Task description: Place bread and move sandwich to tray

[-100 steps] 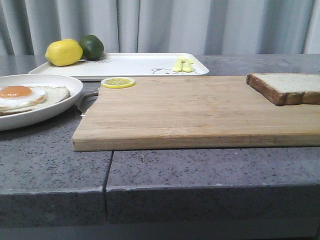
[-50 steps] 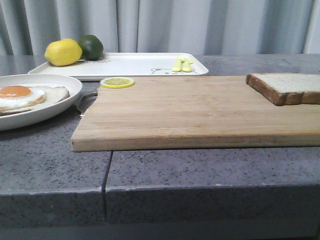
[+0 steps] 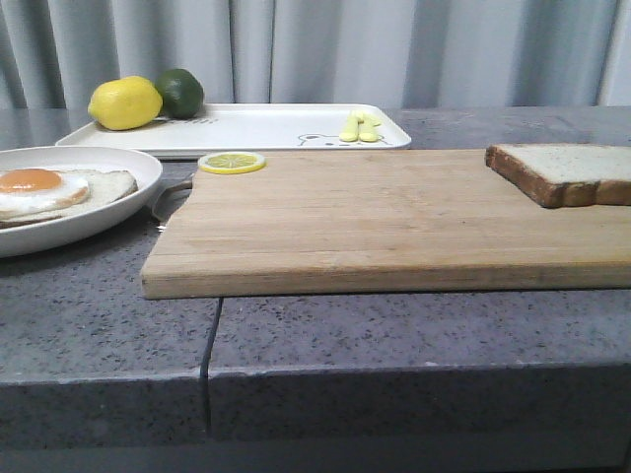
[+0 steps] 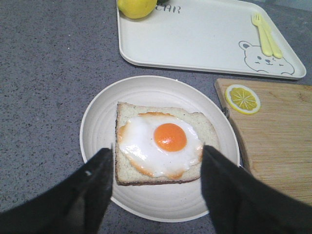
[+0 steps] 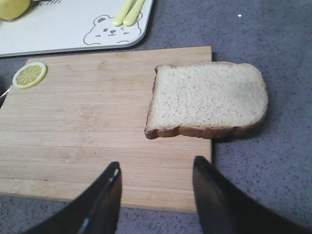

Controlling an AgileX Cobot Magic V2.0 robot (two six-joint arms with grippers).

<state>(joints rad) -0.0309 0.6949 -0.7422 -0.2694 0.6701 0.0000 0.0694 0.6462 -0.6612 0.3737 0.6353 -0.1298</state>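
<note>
The bread [image 3: 567,172], a thick brown-crusted slice, lies on the right end of the wooden cutting board [image 3: 375,217] and overhangs its edge [image 5: 207,100]. My right gripper [image 5: 156,163] hovers open just short of it, over the board. A flatter slice topped with a fried egg [image 4: 161,141] sits on a round white plate [image 4: 161,207] at the left; no stacked sandwich is in view. My left gripper [image 4: 157,150] is open above that plate, its fingers on either side of the egg slice and apart from it. The white tray [image 3: 266,128] lies at the back. Neither gripper shows in the front view.
On the tray sit a lemon [image 3: 125,102], a lime [image 3: 180,92] and a yellow fork [image 3: 360,126]. A lemon slice [image 3: 233,163] rests on the board's far left corner. The grey counter has a seam [image 3: 212,335] and a front edge.
</note>
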